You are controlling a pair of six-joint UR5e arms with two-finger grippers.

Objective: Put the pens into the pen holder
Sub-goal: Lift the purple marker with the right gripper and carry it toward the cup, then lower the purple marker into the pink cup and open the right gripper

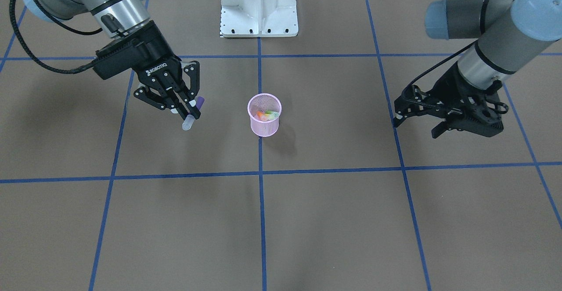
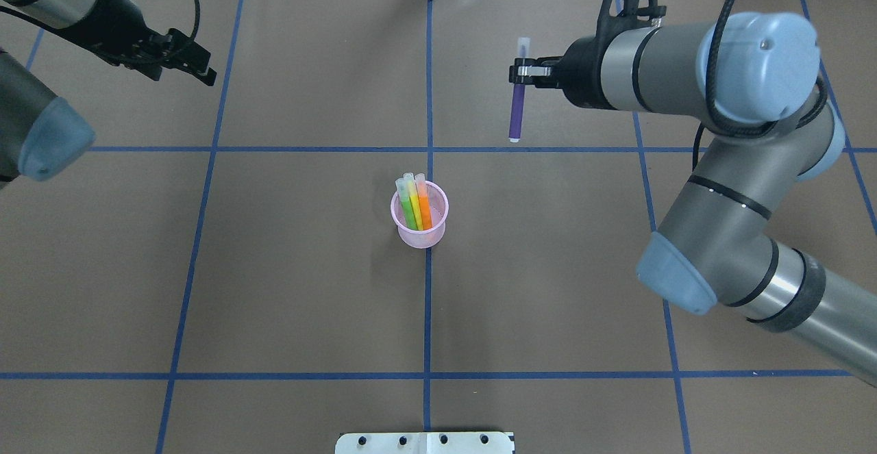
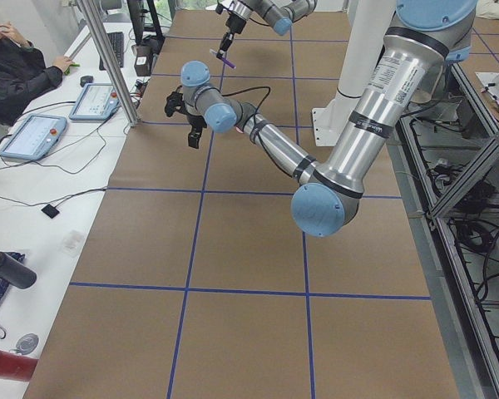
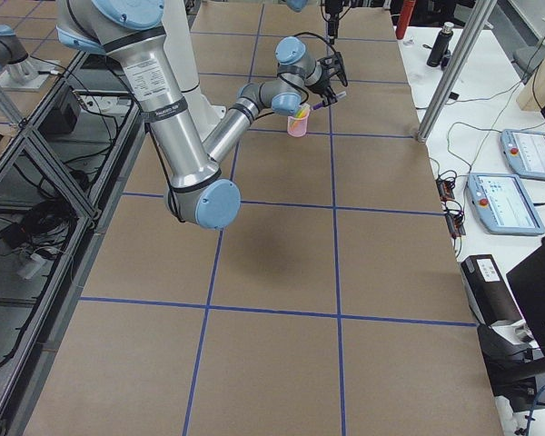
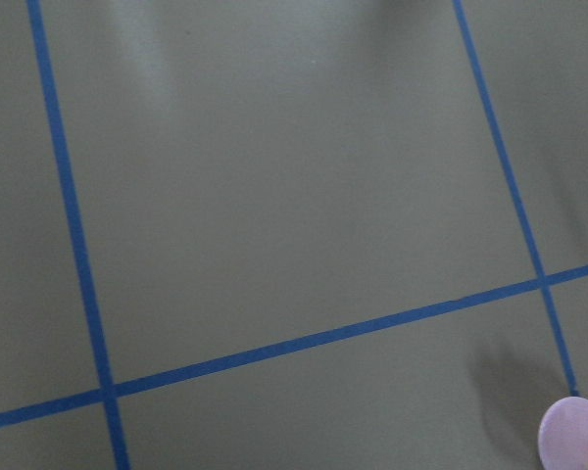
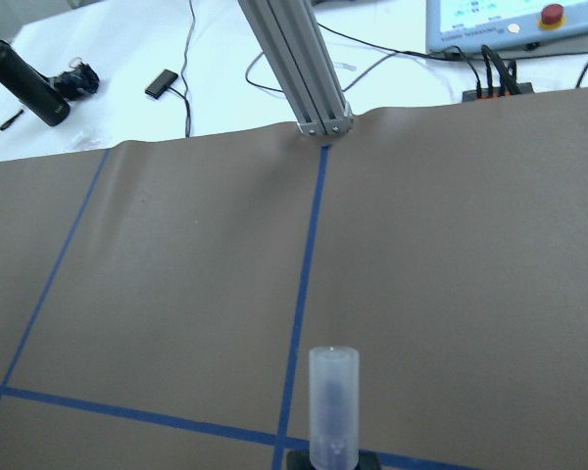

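Note:
The pink mesh pen holder stands upright at the table's middle; it also shows in the front view. An orange, a green and a yellow pen stand inside it. My right gripper is shut on the purple pen and holds it above the table, beyond the holder and to its right in the overhead view. The front view shows the same gripper and the pen's clear cap. The cap shows at the right wrist view's bottom. My left gripper is open and empty, far left.
The robot's white base stands at the near table edge. Blue tape lines grid the brown table. An aluminium post stands at the far edge. An operator and tablets sit beyond it.

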